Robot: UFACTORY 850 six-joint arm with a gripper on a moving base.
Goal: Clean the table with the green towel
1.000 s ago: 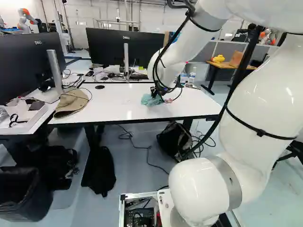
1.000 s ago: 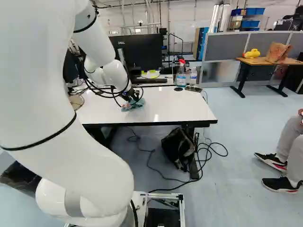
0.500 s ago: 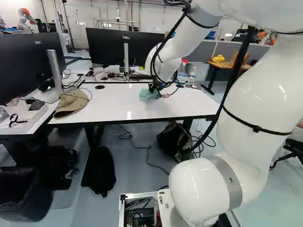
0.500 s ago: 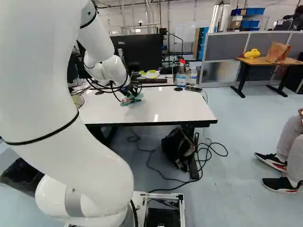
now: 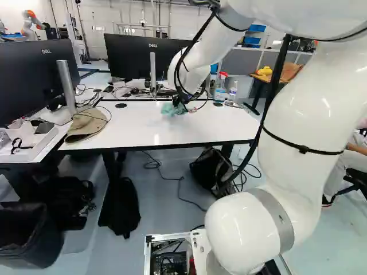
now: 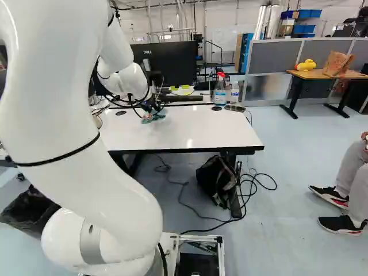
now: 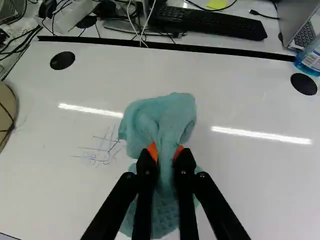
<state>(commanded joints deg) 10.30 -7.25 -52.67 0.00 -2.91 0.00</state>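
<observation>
Left base view is showing the gripper (image 5: pixel 181 103) reaching down over the white table (image 5: pixel 132 132), to the left of the spray bottle (image 5: pixel 221 93) and a little nearer the base. Beneath it the green towel (image 5: pixel 171 109) is hanging bunched from the fingers, well apart from the spray bottle.

In the wrist view the gripper (image 7: pixel 167 152) is clenching the towel, its two orange pads (image 7: pixel 153 151) pressing a gathered fold from both sides. The towel's long axis is running along the gripper's own line: one rumpled end is pointing ahead of the fingers, toward the keyboard (image 7: pixel 210 22), and the other, waffle-textured end is spreading under and behind them. Seen from the spray bottle, blue scribbled lines (image 7: pixel 102 150) are showing just past the towel, crossing like a rough grid and forming no words that I can make out.

The spray bottle is carrying a printed label, and a clear bottle (image 6: pixel 234 92) is standing just beside it. White maker's lettering is showing on the back monitor (image 5: pixel 123 57), left of the spray bottle, and on the side monitor (image 5: pixel 34 86), farther left.
</observation>
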